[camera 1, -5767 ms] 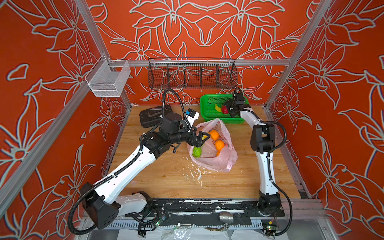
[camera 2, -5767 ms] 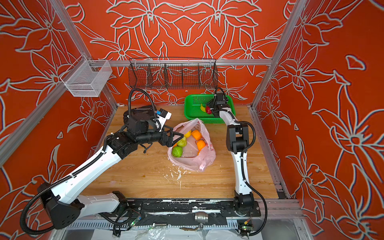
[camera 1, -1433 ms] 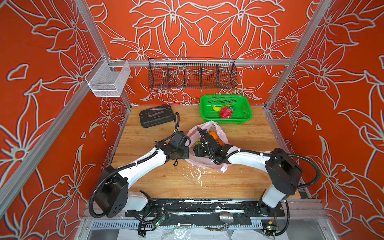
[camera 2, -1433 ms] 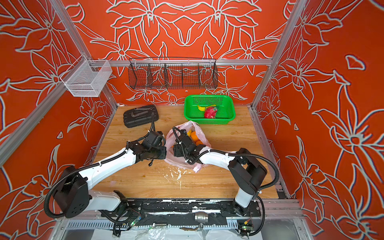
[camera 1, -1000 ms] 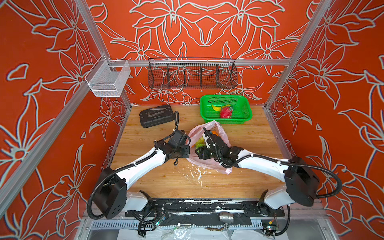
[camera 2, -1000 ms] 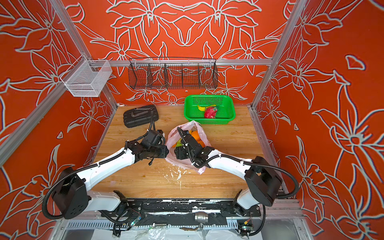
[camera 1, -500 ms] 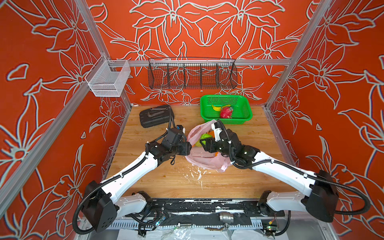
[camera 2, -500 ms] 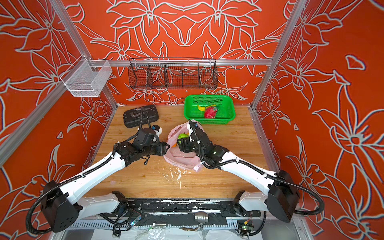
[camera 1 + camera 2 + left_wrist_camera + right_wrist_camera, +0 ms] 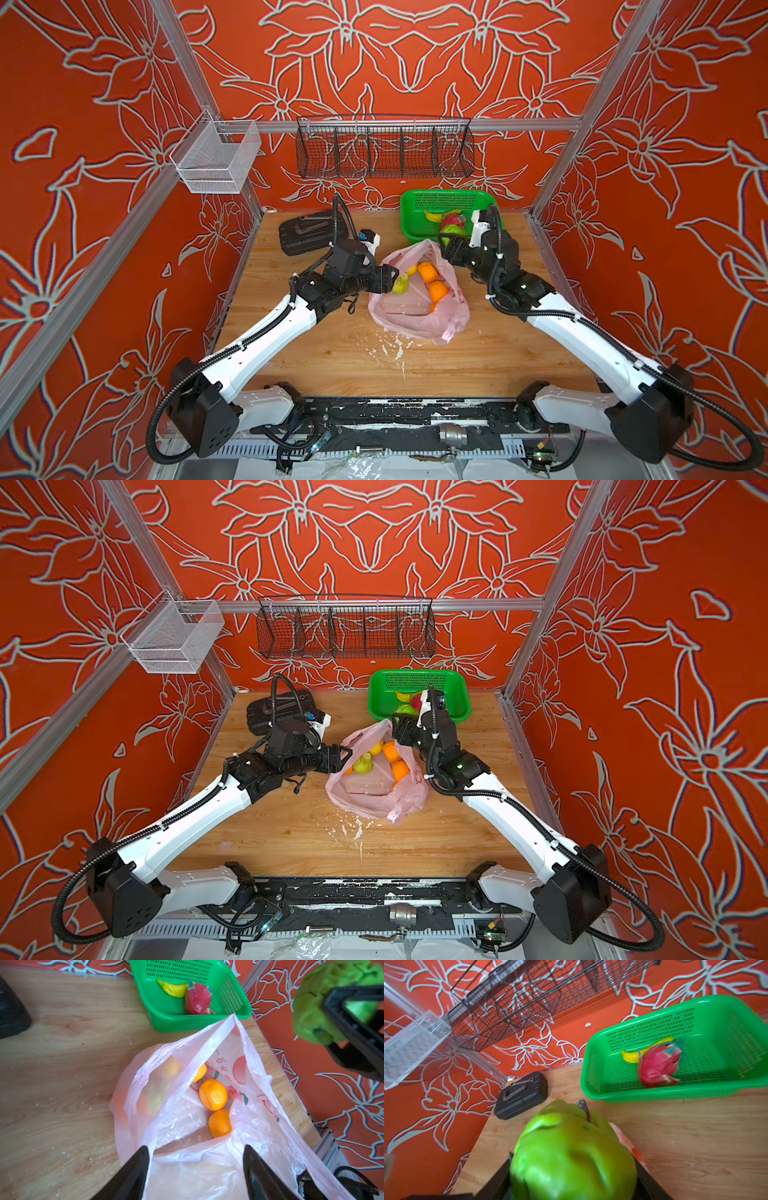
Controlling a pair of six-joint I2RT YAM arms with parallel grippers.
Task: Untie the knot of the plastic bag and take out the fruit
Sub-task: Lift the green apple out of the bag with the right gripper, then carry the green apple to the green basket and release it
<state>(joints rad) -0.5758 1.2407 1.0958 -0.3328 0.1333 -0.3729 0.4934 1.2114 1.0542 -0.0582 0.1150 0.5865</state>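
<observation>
Lena: Jaws spread wide on the left gripper (image 9: pixel 196 1149), black fingers (image 9: pixel 133 1174) either side of the plastic bag (image 9: pixel 415 320) rim. The film is draped against one finger, nothing pinched.

Tom: And the right gripper (image 9: pixel 573 1180) is clamped on a green fruit (image 9: pixel 571 1153), brown stalk pointing away from the fingers. It hangs in the air by the bag's far edge, near the front rim of the green basket (image 9: pixel 449 194).

Lena: That bag lies mid-table on the wooden tabletop (image 9: pixel 332 353), mouth gaping. Two oranges (image 9: pixel 213 1094) sit one behind the other inside, with a yellower one (image 9: pixel 411 270) just behind them. A yellow-green pear shape (image 9: pixel 401 284) shows right by the left fingertips in both top views.

Tom: Basket's at the back, holding a yellow banana (image 9: pixel 173 989) and a pink-red dragon fruit (image 9: pixel 197 999) — the two touching.

Lena: Over at the back left, a black case (image 9: pixel 307 230) lies flat, well apart from the bag. Some white flecks (image 9: pixel 395 349) are scattered on the wood just in front of the bag.
</observation>
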